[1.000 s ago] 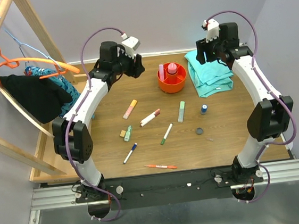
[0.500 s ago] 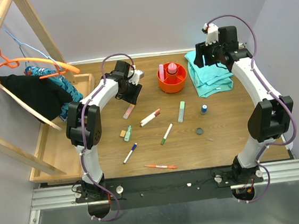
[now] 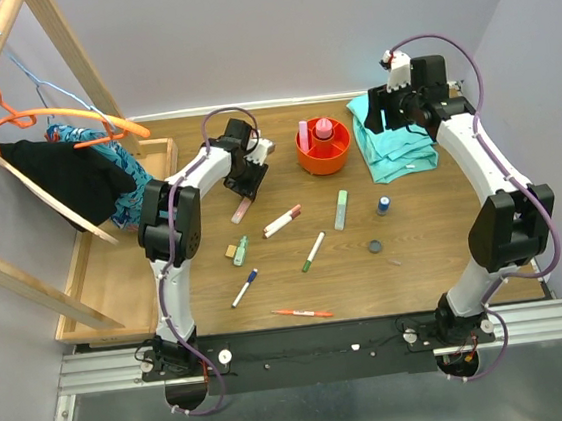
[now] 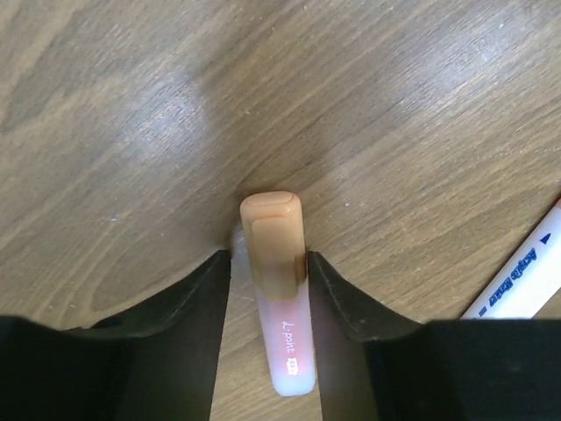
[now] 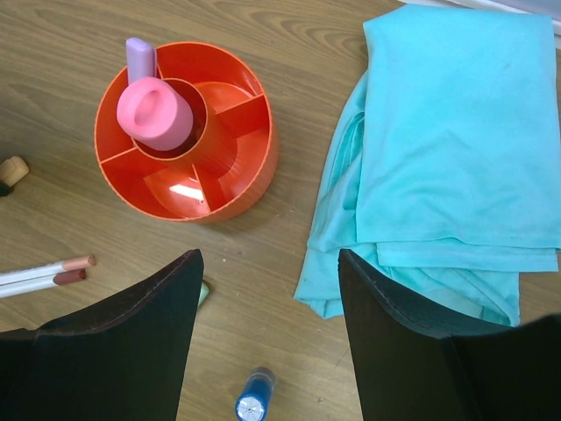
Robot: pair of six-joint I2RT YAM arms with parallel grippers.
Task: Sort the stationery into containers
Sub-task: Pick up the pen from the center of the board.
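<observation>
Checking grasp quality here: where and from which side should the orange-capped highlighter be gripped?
Grip the orange-capped highlighter across its barrel just below the cap, coming straight down from above. It lies flat on the table, long and narrow, so only its two long sides are free; the left pincer straddles them.

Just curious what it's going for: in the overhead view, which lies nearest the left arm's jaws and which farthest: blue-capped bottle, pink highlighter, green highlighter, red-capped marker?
1. Pink highlighter, left of centre.
2. Red-capped marker, centre.
3. Green highlighter, right of centre.
4. Blue-capped bottle, farthest right.
</observation>
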